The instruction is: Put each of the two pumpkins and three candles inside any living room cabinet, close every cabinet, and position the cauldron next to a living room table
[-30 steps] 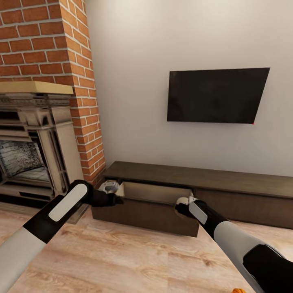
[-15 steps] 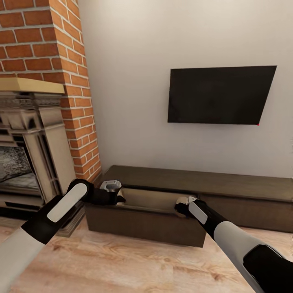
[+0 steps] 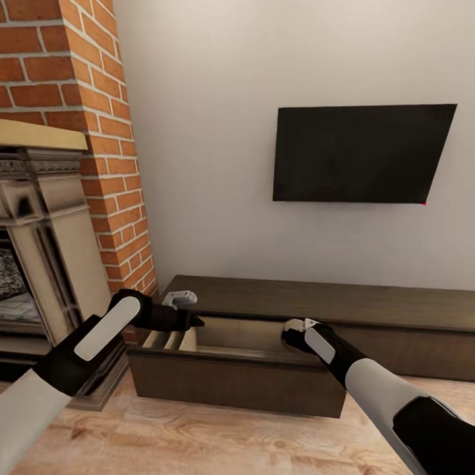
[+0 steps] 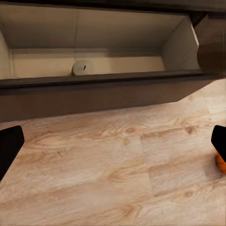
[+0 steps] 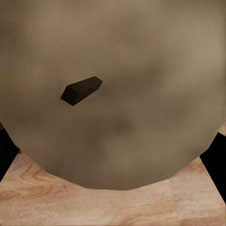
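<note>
Head view first: the long, low, dark brown wooden cabinet point(image 3: 369, 310) runs along the far white wall below a black flat television screen point(image 3: 363, 153), with a red brick chimney column point(image 3: 86, 99) and an ornate grey fireplace point(image 3: 39, 231) to its left. The cabinet's left drawer point(image 3: 231, 386) stands pulled out over the pale wood plank floor point(image 3: 198, 442), its tan interior visible. The left gripper point(image 3: 195, 322) reaches over the drawer's near-left corner, and the right gripper point(image 3: 290, 330) sits at the drawer's right end, just above its rim. From here I cannot tell how either pincer stands.

Left wrist view: the open drawer shows a light tan inside, and one short beige-grey cylinder candle point(image 4: 82, 68) with a tiny wick stands upright on its bottom close behind the front panel. The two dark fingertips point(image 4: 9, 148) sit wide apart at the picture's edges with nothing between them. A bit of a bright orange pumpkin point(image 4: 220, 162) lies on the floor beside one fingertip, on the near side of the drawer front.

Right wrist view: a second beige-grey candle point(image 5: 117, 132) is seen end-on and very close, its short black wick point(image 5: 81, 91) tilted. The dark fingers point(image 5: 214, 160) stand at either side of it, clamped on the candle, with plank floor beyond.
</note>
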